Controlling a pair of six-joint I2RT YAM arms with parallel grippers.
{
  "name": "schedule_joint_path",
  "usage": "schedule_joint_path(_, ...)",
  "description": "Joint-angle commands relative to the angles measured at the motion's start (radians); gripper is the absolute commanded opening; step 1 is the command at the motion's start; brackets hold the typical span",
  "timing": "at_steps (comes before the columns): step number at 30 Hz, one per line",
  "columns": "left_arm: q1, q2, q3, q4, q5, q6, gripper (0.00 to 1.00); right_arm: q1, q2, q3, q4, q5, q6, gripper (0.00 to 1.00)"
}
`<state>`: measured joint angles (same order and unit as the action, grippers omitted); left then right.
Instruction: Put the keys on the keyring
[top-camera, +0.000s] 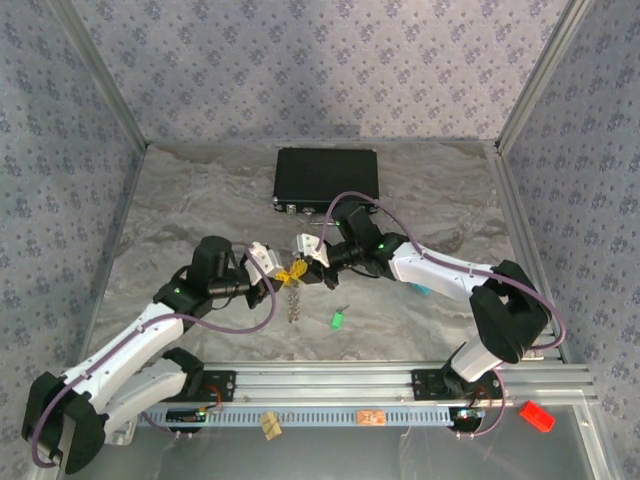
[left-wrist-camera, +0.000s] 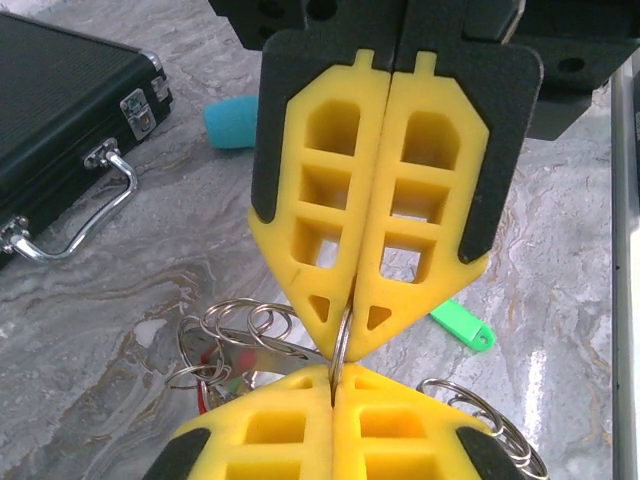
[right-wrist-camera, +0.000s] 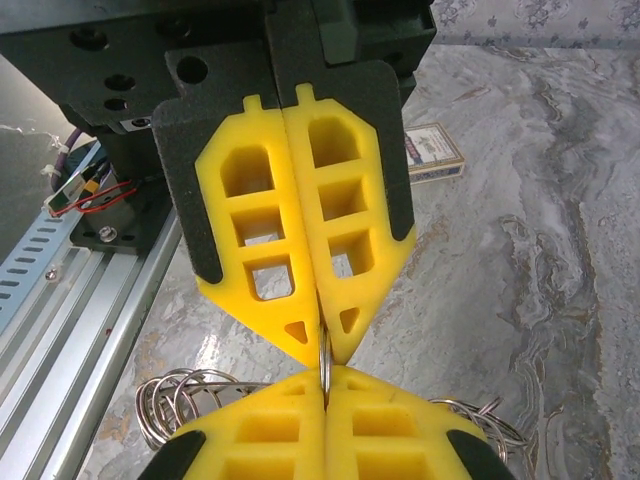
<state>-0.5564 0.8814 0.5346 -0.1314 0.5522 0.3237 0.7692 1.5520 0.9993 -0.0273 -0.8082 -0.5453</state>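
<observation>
Grey marbled tabletop inside patterned walls, and I'm taking the black case (top-camera: 325, 180) at the far middle as my landmark. On the near side of the case, a little way off it, my two grippers meet tip to tip. The left gripper (left-wrist-camera: 334, 382) has its yellow fingers pressed together, and the right gripper (right-wrist-camera: 324, 388) is pressed together the same way. Each pinches the same thin silver loop of the keyring (left-wrist-camera: 262, 335) edge-on, from opposite sides, so the loop stands upright in the seam between the four pads. From my left wrist camera the rest of the keyring spills out as overlapping coils on both sides of the pinch, on the side toward the case handle and on the side away from it. Under the coils nearer the case I can make out bits of red and green, which look like the heads of keys (left-wrist-camera: 214, 388), though I can't tell whether they are threaded on. One green key (top-camera: 337, 320) lies loose on the table, farther from the case than the grippers and apart from them. A teal cylinder (left-wrist-camera: 230, 122) lies well off the case.
</observation>
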Motion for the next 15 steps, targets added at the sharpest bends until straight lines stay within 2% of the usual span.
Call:
schedule_joint_path(1,0.003,0.004,0.021,0.017,0.019,-0.008,0.00,0.003,-0.010,0.032,0.017,-0.014,-0.008,0.16)
schedule_joint_path(2,0.003,0.003,0.029,0.015,0.007,-0.027,0.00,-0.010,-0.023,0.021,0.025,0.009,0.010,0.25)
schedule_joint_path(3,0.004,0.002,0.040,0.009,-0.011,-0.057,0.00,-0.028,-0.043,0.005,0.032,0.042,0.028,0.30)
schedule_joint_path(5,0.001,0.004,0.075,-0.016,-0.077,-0.149,0.00,-0.072,-0.096,-0.030,0.032,0.093,0.070,0.34)
schedule_joint_path(8,-0.009,0.031,0.164,-0.125,-0.225,-0.343,0.00,-0.120,-0.202,-0.087,0.002,0.135,0.117,0.35)
schedule_joint_path(10,-0.023,0.062,0.244,-0.236,-0.339,-0.485,0.00,-0.096,-0.266,-0.100,-0.062,0.194,0.100,0.34)
schedule_joint_path(12,-0.028,0.105,0.332,-0.360,-0.403,-0.609,0.00,-0.030,-0.317,-0.113,-0.096,0.255,0.094,0.33)
schedule_joint_path(15,-0.027,0.182,0.456,-0.526,-0.450,-0.781,0.00,0.096,-0.345,-0.147,0.004,0.336,0.145,0.29)
